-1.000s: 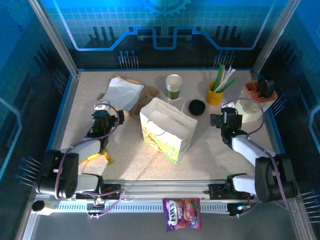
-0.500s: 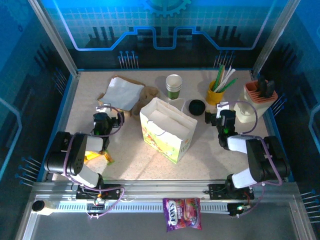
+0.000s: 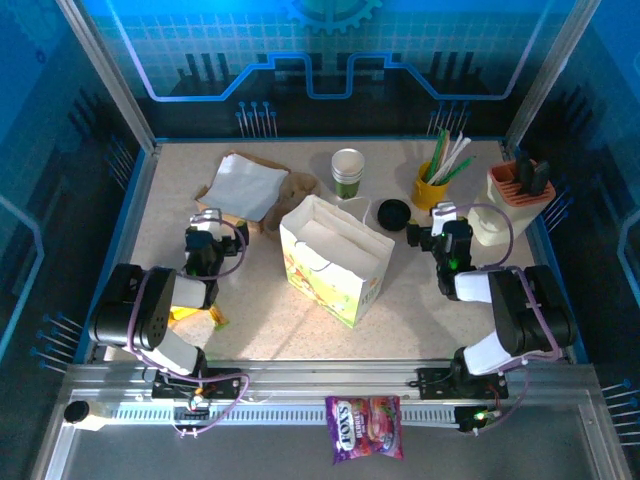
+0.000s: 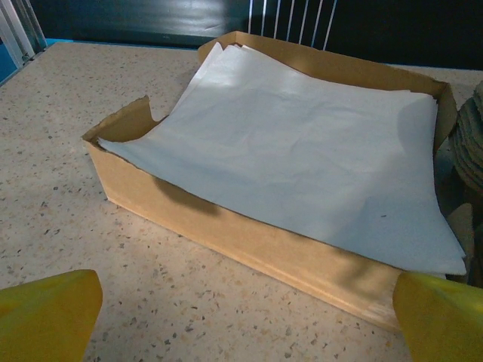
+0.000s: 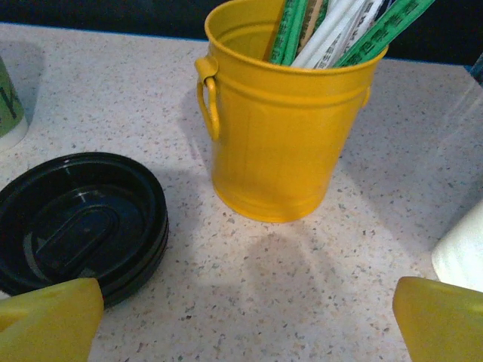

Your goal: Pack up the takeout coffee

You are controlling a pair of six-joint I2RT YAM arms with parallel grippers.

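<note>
left tool (image 4: 241,317) — apart | right tool (image 5: 241,320) — apart | black lids (image 5: 79,226): round, glossy plastic, stacked

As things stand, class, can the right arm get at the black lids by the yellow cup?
Probably yes: the open right hand faces the black lids, which lie just ahead on bare table, with the yellow cup standing apart.
</note>
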